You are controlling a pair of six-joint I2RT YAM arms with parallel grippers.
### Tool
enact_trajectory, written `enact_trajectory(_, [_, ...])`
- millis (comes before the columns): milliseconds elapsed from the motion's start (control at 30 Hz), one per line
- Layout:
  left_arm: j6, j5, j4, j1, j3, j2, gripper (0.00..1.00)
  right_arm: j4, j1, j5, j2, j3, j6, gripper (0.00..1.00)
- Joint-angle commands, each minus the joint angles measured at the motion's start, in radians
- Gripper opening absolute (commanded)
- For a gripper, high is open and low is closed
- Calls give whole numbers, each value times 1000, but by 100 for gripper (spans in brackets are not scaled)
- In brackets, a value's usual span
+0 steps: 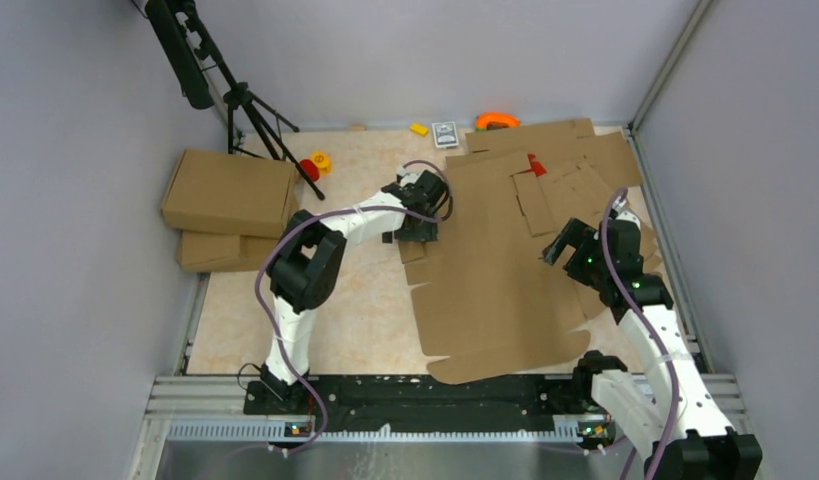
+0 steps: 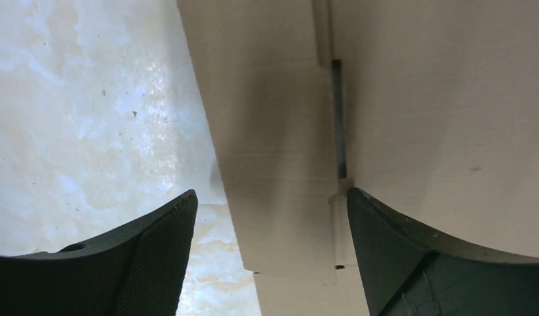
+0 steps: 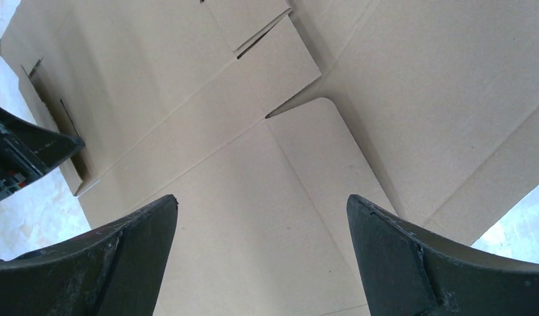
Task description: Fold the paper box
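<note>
The paper box [image 1: 485, 290] lies unfolded on the table as a flat brown cardboard blank with flaps and slots. My left gripper [image 1: 415, 236] is low at its left edge. In the left wrist view this gripper [image 2: 270, 197] is open, with a narrow side flap [image 2: 280, 164] lying between its fingers. My right gripper [image 1: 562, 250] hovers over the blank's right part. In the right wrist view it [image 3: 261, 201] is open above a flat panel [image 3: 253, 217], with nothing between its fingers. The left gripper's dark body [image 3: 23, 151] shows at that view's left edge.
More flat cardboard sheets [image 1: 570, 160] are heaped at the back right. Two folded boxes [image 1: 230, 195] are stacked at the left. A black tripod [image 1: 250, 110] stands at the back left, near small red and yellow toys [image 1: 313, 165]. A card pack [image 1: 445, 133] and an orange ring [image 1: 497, 121] lie by the back wall.
</note>
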Motion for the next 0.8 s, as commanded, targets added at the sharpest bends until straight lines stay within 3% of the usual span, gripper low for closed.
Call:
enact_trajectory(0, [4,-6,-57,-1,29,21,81,22,6,18,-8,21,7,98])
enact_trajectory(200, [1,48,10,5,-34,-38,56,21,7,14,-6,18,8,98])
enact_trajectory(467, [-2,141,156,51,-209,-241,36,24,7,5,-5,12,3,98])
enact_trajectory(667, [-5,206,180,95,-281,-305,14,27,8,-8,3,16,20,98])
enact_trajectory(767, [-12,252,214,118,-332,-346,10,40,8,-52,12,15,14,98])
